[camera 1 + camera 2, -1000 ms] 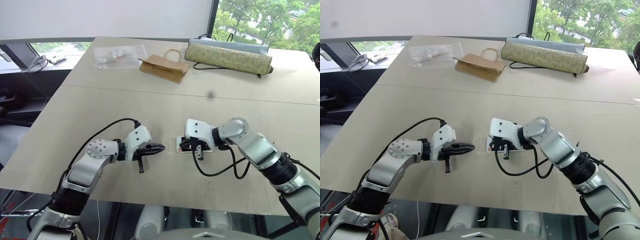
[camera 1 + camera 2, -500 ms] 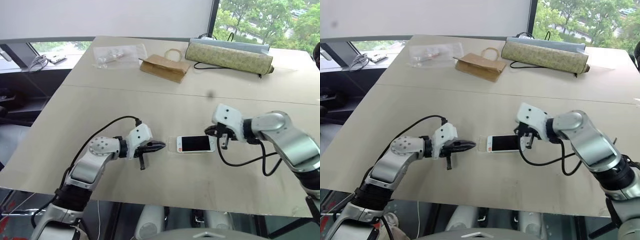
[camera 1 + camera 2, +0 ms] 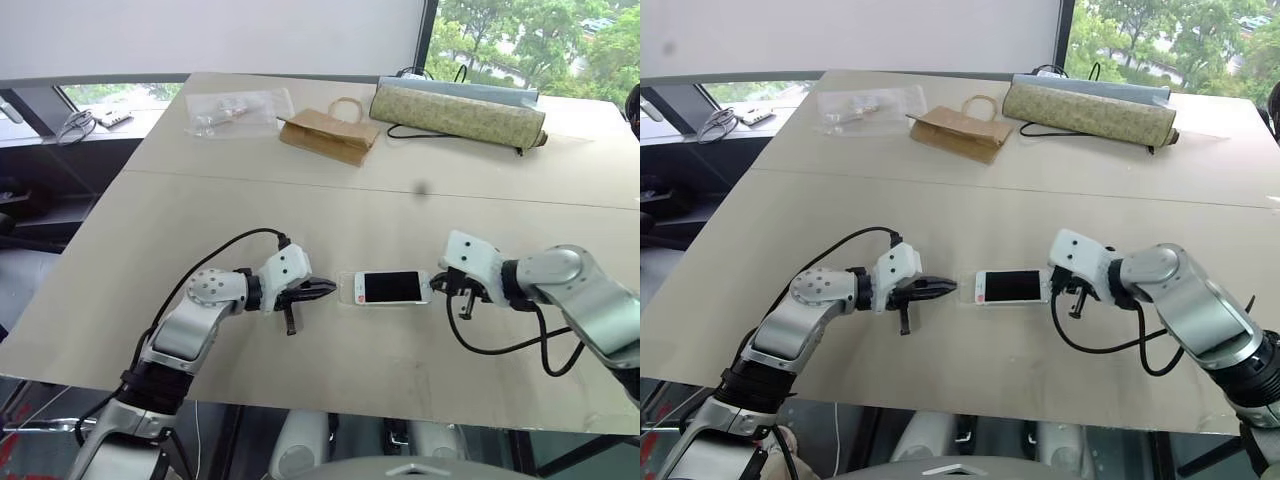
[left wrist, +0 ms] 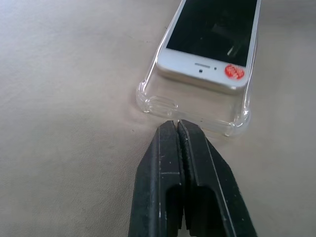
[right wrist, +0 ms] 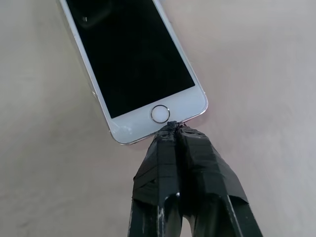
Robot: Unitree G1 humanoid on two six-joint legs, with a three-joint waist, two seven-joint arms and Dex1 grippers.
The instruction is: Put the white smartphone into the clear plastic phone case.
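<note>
Phone (image 3: 392, 287): I see it lying flat on the table (image 3: 250, 200), between my two claws, lengthwise along the line that joins them.
Case (image 4: 195, 106): under the phone, its empty end sticking out toward my left claw.
Left claw (image 3: 330, 289): just left of the case, tips at its end wall.
Right claw (image 3: 437, 283): just right of the phone, tips at its button end.
Paper bag (image 3: 330, 135): far beyond both claws, near the table's back edge.
Plastic bag (image 3: 235, 108): left of the paper bag, well behind my left claw.
Roll (image 3: 457, 115): right of the paper bag, well behind my right claw.
</note>
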